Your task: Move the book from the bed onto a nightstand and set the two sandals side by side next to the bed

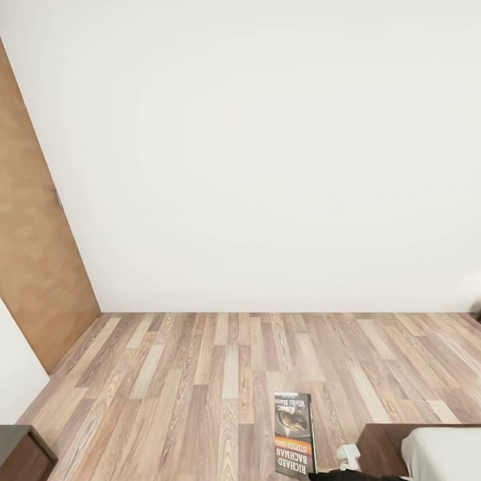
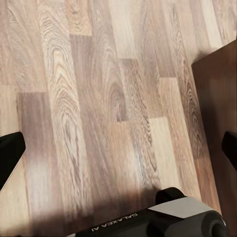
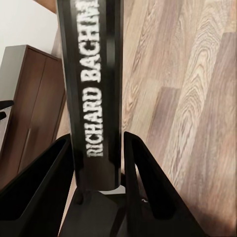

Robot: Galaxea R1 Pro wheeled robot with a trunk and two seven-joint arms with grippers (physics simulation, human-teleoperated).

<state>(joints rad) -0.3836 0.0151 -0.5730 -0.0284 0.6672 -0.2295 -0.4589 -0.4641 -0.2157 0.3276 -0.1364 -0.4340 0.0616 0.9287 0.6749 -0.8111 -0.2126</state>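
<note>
The thin dark-covered paperback book with orange band and white lettering [image 3: 95, 89] is clamped between the black fingers [image 3: 42, 182] of the right gripper [image 3: 98, 173], its long axis running straight out from them. Beyond the book, to one side, a low dark brown wooden nightstand [image 3: 32, 103] stands against the white wall; a placement there is judged to fall to the right arm. The left gripper [image 2: 118, 148] is spread wide above the wood-plank floor [image 2: 98, 98], holding nothing.
</note>
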